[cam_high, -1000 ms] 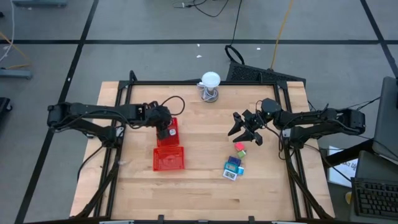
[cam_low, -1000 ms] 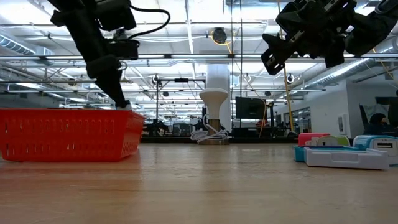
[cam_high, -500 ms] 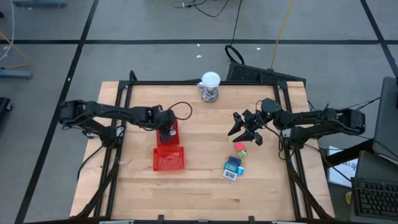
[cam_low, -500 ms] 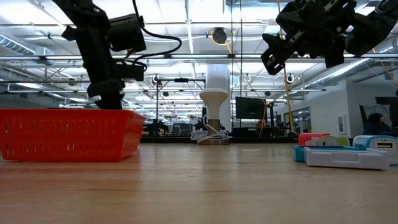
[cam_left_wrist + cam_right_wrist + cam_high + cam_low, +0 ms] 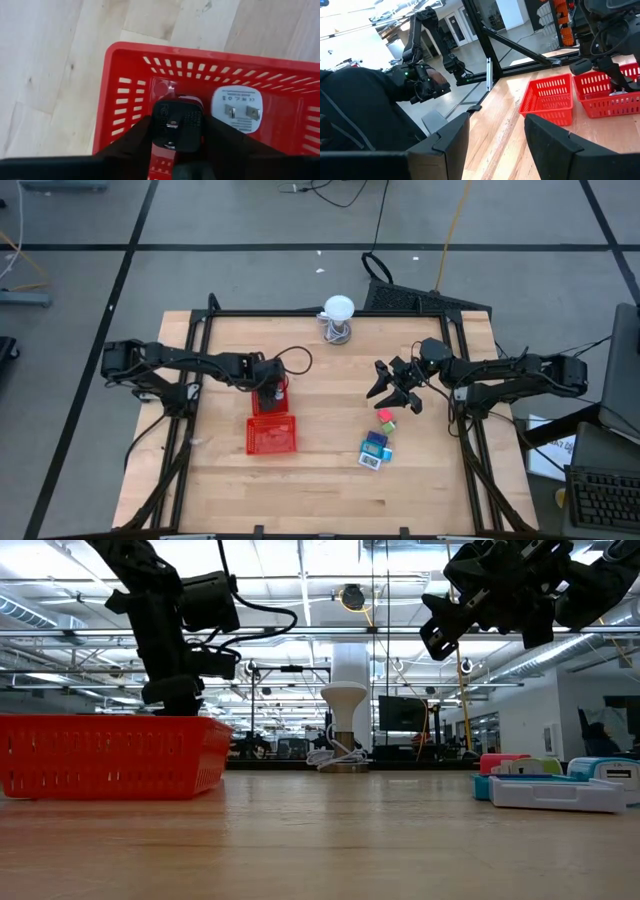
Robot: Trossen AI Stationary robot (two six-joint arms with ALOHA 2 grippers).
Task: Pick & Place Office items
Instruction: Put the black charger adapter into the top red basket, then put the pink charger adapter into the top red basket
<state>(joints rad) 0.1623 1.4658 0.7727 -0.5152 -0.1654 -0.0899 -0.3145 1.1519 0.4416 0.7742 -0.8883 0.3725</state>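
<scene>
My left gripper (image 5: 270,392) points down into the far red mesh tray (image 5: 255,406) and is opening around a black piece (image 5: 177,122). A white plug piece (image 5: 236,107) lies flat on that tray's floor beside it. My right gripper (image 5: 392,390) hangs open above the table, right of centre, touching nothing. Below it, toward the near edge, one small pink piece, one green piece, and teal and white digital timers lie on the wood. The low view shows these items (image 5: 555,790) at its right. My left gripper is opening around the black piece at its two opposite sides (image 5: 156,131), one finger (image 5: 135,142) on each. The fingers come from above, pointing down inside the tray. Whether the piece rests on the tray floor or hangs just above it, I cannot tell.
A second red mesh tray (image 5: 272,436) sits just nearer than the first, touching it. A white lamp with a cord around its solid base stands at the far edge. Bare wood lies between the trays and the items. A black frame borders the table.
My left gripper has moved a little toward the near edge over the far tray and come lower, turning a little but still slanted, with its arm reaching farther right. My right arm has kept still.
</scene>
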